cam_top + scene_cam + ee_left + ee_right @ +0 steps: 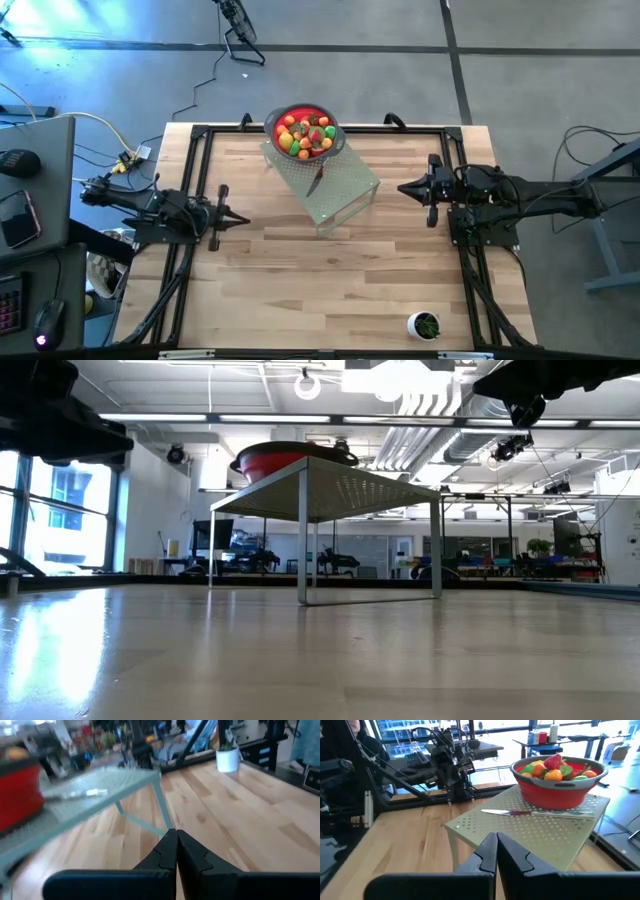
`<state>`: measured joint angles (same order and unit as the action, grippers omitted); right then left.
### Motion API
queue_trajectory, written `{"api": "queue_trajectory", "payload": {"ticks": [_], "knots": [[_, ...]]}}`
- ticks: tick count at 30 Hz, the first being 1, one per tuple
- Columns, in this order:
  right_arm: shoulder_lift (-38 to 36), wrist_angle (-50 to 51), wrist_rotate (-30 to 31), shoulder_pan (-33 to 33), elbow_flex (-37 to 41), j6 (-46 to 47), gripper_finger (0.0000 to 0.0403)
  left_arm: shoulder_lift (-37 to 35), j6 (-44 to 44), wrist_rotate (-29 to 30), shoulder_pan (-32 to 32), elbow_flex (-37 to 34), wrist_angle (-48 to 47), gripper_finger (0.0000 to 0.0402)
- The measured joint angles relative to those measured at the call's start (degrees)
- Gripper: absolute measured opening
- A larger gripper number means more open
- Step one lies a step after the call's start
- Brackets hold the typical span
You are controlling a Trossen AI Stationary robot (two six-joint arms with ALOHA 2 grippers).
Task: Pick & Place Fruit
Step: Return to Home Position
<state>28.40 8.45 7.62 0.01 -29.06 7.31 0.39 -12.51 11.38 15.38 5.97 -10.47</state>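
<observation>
- The desk (330, 270) is a pale wooden plank top edged with black rails, standing on a grey floor (540, 70) crossed by dark lines.
- A perforated metal shelf (345, 190) stands on thin legs at the far middle of the desk, set at an angle to its edges.
- The red strainer (555, 792) sits on the shelf's far end, and the fruit (304, 134) is heaped inside it: red, orange, yellow and green pieces.
- A silver knife (316, 180) lies flat on the shelf just beside the strainer.
- A white cup (424, 325) with green contents stands near the desk's near right corner.
- The left pincer (240, 220) hangs clenched and empty at the desk's left side.
- The right pincer (405, 187) hangs clenched and empty at the right side, pointing toward the shelf.
- The low view shows tall windows (60, 525) and ceiling pipes (420, 405); a cable (215, 75) trails over the floor.
</observation>
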Motion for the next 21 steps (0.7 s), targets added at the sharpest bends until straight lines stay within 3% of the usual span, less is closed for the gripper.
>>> {"api": "queue_trajectory", "payload": {"ticks": [6, 14, 21], "knots": [[0.0, -0.1, 3.3, 0.0, 0.0, -1.5, 0.0002, 0.0, -3.0, -1.0, 0.0, -0.8, 1.8, 0.0], [0.0, 2.0, 13.4, 0.0, 0.0, -1.1, 0.0003, 0.0, -4.8, -5.2, 0.0, -0.8, 1.7, 0.0], [0.0, 2.0, 13.5, 0.0, 0.0, -1.4, 0.0003, 0.0, -6.8, -6.5, 0.0, -0.8, 1.7, 0.0]]}}
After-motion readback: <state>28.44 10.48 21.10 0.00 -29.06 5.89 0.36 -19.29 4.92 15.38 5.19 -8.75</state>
